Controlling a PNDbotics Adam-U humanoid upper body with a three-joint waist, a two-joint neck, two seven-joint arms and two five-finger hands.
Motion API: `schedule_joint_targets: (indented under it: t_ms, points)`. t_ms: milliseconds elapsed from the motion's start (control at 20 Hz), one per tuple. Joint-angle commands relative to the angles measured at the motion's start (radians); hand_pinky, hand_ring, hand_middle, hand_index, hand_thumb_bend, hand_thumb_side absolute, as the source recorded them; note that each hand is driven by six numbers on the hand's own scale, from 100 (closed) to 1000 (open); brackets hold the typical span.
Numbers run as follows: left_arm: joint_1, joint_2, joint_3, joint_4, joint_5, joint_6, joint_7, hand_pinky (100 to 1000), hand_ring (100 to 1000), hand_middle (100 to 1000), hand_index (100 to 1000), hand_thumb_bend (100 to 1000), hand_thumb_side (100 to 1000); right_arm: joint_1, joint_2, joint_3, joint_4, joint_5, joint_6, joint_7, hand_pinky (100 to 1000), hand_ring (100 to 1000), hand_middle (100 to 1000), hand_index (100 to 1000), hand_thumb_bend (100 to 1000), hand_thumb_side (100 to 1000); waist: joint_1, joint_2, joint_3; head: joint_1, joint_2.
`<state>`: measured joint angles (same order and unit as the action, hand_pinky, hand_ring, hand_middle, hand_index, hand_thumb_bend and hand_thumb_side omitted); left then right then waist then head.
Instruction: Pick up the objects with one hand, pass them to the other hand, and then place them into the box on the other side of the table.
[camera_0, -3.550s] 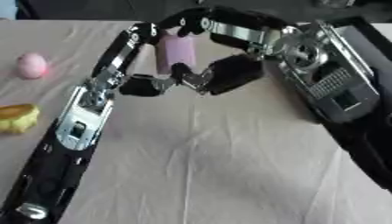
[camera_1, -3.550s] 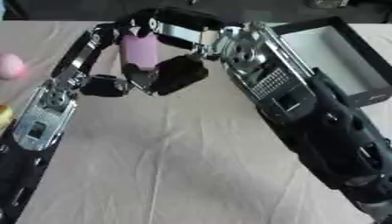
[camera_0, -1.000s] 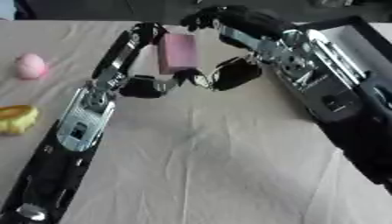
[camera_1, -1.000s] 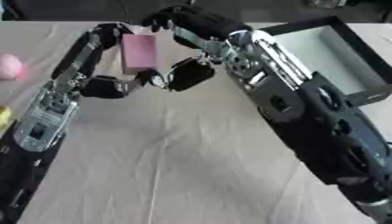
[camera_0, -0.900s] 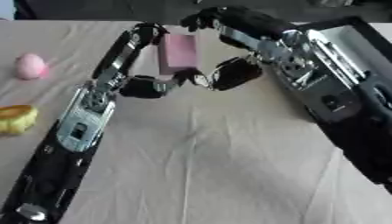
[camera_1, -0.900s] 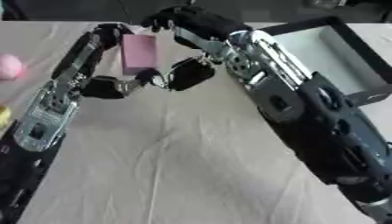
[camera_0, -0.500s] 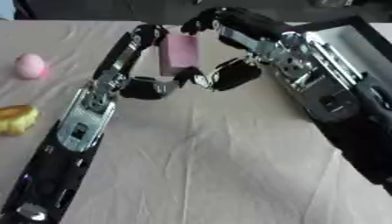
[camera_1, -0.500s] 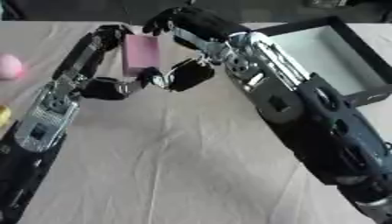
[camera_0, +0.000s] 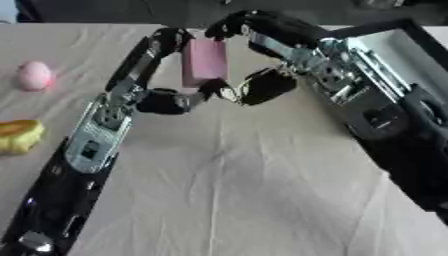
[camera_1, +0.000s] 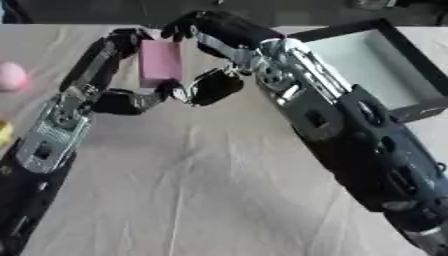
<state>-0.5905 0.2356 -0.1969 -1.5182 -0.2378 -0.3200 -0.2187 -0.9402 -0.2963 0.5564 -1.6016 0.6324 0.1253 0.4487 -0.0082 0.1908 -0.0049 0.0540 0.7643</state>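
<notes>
A pink block hangs upright above the far middle of the table, between both hands. My left hand reaches up from the lower left, with fingers on the block's left side and its thumb curled under it. My right hand comes in from the right. Its fingers hook over the block's top edge and its thumb presses by the lower right corner. The black box with a pale inside stands at the far right; what I see of its floor is bare.
A pink ball lies at the far left of the cloth-covered table. A yellow object sits nearer, at the left edge. My right forearm crosses the right half of the table.
The block has straightened from a slight tilt to upright and shifted a little. My left hand has stayed nearly in place; my right hand has shifted, its fingers drawn back to the right.
</notes>
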Motion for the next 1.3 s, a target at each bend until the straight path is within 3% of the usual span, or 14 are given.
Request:
schedule_joint_targets:
  t_ms: [50,350,650,900,1200,1300]
  points:
    - [-0.024,0.002,-0.014,-0.021,0.009,-0.02,-0.006,719,621,569,545,100,144,-0.012,-0.01,-0.008,0.014,-0.008,-0.006,0.017,934,868,793,924,240,449,-0.009,-0.034,0.0,-0.001,0.006]
    - [-0.026,0.003,-0.015,-0.02,0.009,-0.031,-0.006,718,620,567,547,100,140,-0.013,-0.009,-0.011,0.02,-0.013,-0.015,0.032,934,865,783,902,226,439,-0.009,-0.036,-0.002,-0.002,0.006]
    - [-0.024,0.001,-0.019,-0.019,0.017,-0.046,-0.012,718,620,567,549,100,140,-0.009,-0.005,-0.012,0.033,-0.066,0.015,-0.016,931,815,675,789,100,313,-0.008,-0.034,-0.002,-0.002,0.006]
    - [-0.023,-0.001,-0.019,-0.018,0.019,-0.049,-0.014,718,620,568,559,100,145,-0.009,-0.006,-0.009,0.036,-0.116,0.038,-0.067,917,768,588,730,100,172,-0.008,-0.034,-0.001,-0.004,0.006]
    - [-0.022,0.0,-0.019,-0.018,0.01,-0.052,-0.011,723,625,579,591,100,145,-0.007,-0.006,-0.009,0.044,-0.166,0.064,-0.073,913,738,538,689,100,120,-0.007,-0.034,-0.001,-0.004,0.006]
    - [-0.022,0.001,-0.018,-0.015,-0.004,-0.046,-0.012,734,640,600,646,155,157,-0.007,-0.007,-0.009,0.043,-0.181,0.075,-0.069,912,733,531,682,100,112,-0.006,-0.034,-0.001,-0.003,0.006]
